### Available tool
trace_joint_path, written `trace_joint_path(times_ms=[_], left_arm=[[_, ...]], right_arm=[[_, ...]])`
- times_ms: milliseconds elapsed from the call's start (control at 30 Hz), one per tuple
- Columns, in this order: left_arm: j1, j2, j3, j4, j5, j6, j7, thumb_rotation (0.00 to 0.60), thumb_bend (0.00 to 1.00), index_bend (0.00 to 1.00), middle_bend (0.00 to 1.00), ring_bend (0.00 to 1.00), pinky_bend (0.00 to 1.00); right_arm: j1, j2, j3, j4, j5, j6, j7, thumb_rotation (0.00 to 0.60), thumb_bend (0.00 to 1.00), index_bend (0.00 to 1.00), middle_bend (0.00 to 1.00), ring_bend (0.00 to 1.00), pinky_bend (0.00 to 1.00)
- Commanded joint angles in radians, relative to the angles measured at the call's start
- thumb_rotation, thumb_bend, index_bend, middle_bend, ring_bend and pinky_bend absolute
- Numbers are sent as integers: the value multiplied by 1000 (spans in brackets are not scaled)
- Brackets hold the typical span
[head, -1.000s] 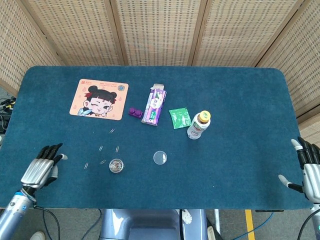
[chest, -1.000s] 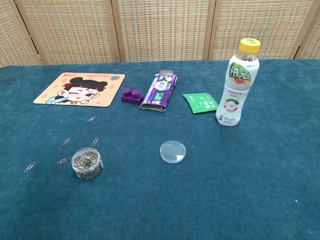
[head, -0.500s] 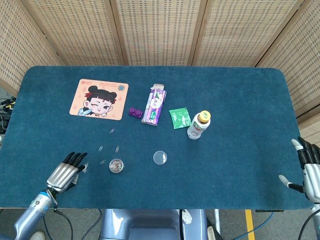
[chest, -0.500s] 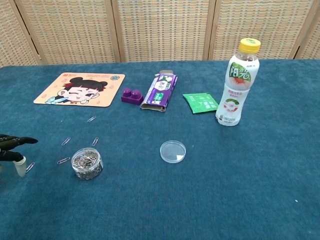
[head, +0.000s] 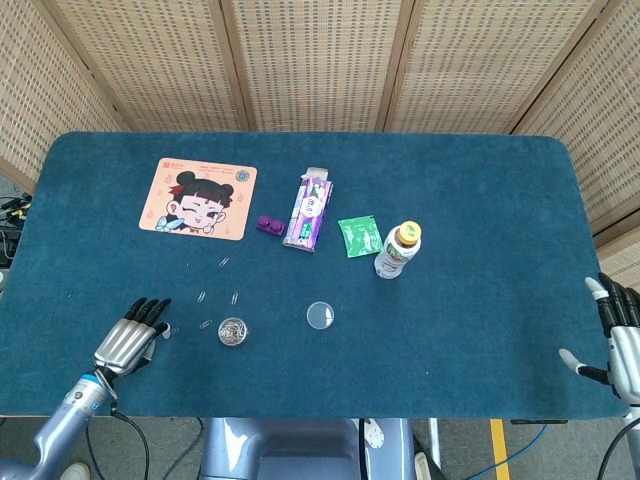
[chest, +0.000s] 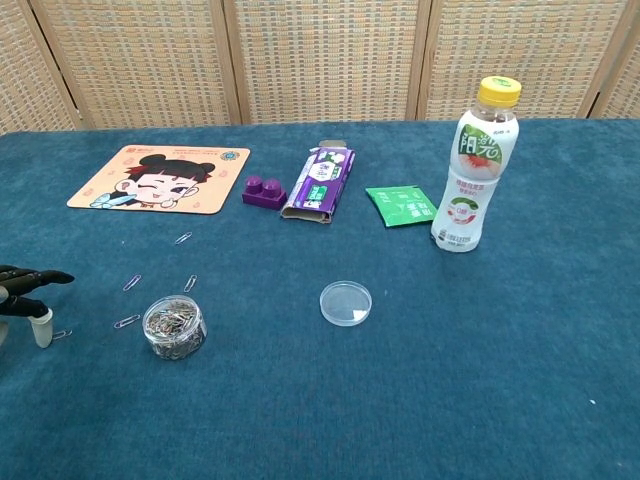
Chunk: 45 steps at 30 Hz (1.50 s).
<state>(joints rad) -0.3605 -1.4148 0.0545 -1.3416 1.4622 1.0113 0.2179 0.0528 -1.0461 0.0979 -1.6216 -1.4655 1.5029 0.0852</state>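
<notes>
My left hand (head: 128, 337) lies low over the blue table near its front left, fingers stretched out and apart, holding nothing. Its fingertips (chest: 28, 290) show at the left edge of the chest view, right by a loose paper clip (chest: 60, 334). A small clear jar of paper clips (head: 232, 331) (chest: 173, 326) stands just right of that hand. More loose clips (chest: 131, 282) lie scattered around the jar. My right hand (head: 620, 340) hangs at the table's right front corner, fingers spread, empty.
A clear round lid (head: 320, 315) lies mid-table. Behind it sit a yellow-capped drink bottle (head: 397, 250), a green sachet (head: 357, 235), a purple carton (head: 308, 210), a purple brick (head: 268, 224) and a cartoon-face mat (head: 199, 198). Wicker screens stand behind the table (head: 470, 200).
My left hand moved right along the front edge toward the clip jar, then settled beside the loose clip. The right hand barely shifted.
</notes>
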Motion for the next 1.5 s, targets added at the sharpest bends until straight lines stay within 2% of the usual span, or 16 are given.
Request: trace_joint_path(times_ms=[33,267,367,467,600,700,833,1100,1500], left_arm=[[-8,-9,-13,33,-17,-11,-27,600,851,394,0,0,0],[-8,-25,-44,108,-12,37,-152,600,850,359,0,0,0],[-4,-22,-43,120,10,65,-207,600,803,338,0,0,0],[1,-10,-39,123,35,99,-264,600,693,335,0,0,0],[9,10,-18,131,77,134,-303,600,388,338,0,0,0],[7,-3,0,158,102,139,-284,600,304,389,0,0,0],[6,-35,3,191,109,146,-280,600,298,443,0,0,0],[-14,-56,0,202,103,119,-268,600,302,468,0,0,0],[-28,-75,-3,201,90,96,-221,600,377,506,0,0,0]], right_arm=[[0,0,0,-1,0,1,-1,600,0,0,0,0,0],[0,-2,0,-1,2,0,-4,600,0,0,0,0,0],[0,-2,0,-1,3,-1,-4,600,0,0,0,0,0],[0,-2,0,-1,3,-2,-4,600,0,0,0,0,0],[-1,0,-1,-2,0,-1,0,600,0,0,0,0,0],[-1,2,-2,-5,-2,0,5,600,0,0,0,0,0],[-3,5,-1,-5,-1,1,12,600,0,0,0,0,0],[1,7,0,-2,3,-8,19,600,0,0,0,0,0],[1,8,0,-2,4,-9,21,600,0,0,0,0,0]])
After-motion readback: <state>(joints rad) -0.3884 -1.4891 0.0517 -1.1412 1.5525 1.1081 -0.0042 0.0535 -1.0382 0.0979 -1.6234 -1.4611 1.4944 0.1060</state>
